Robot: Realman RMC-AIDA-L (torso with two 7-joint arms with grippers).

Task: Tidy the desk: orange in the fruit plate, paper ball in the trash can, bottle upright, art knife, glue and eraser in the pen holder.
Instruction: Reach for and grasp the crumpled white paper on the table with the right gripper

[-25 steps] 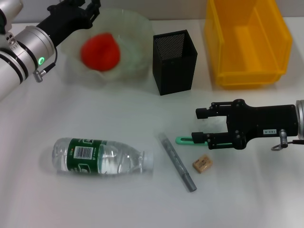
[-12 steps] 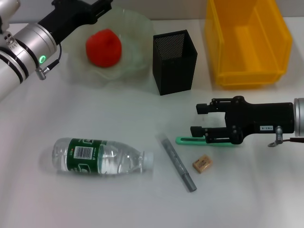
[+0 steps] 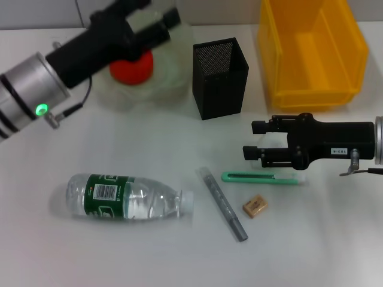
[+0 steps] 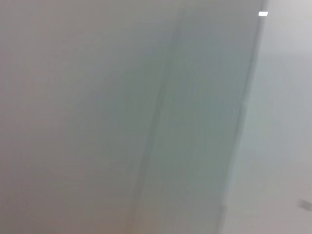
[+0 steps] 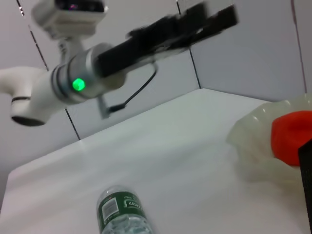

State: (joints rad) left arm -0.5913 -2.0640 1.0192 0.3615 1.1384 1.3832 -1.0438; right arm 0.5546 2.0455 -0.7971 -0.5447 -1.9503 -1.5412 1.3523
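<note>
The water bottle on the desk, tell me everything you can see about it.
The bottle is small, clear plastic, with a dark green label bearing a white barcode panel and a white cap. It lies on its side on the white desk, cap pointing toward the grey glue, which lies apart from it. Nothing touches it except the desk. Neither hand is near: the left hand is up over the fruit plate, the right hand beside the art knife.

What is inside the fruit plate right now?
The orange sits in the fruit plate. The left gripper, raised above it in the head view, covers the orange's top and part of the bowl, so anything else there cannot be seen.
</note>
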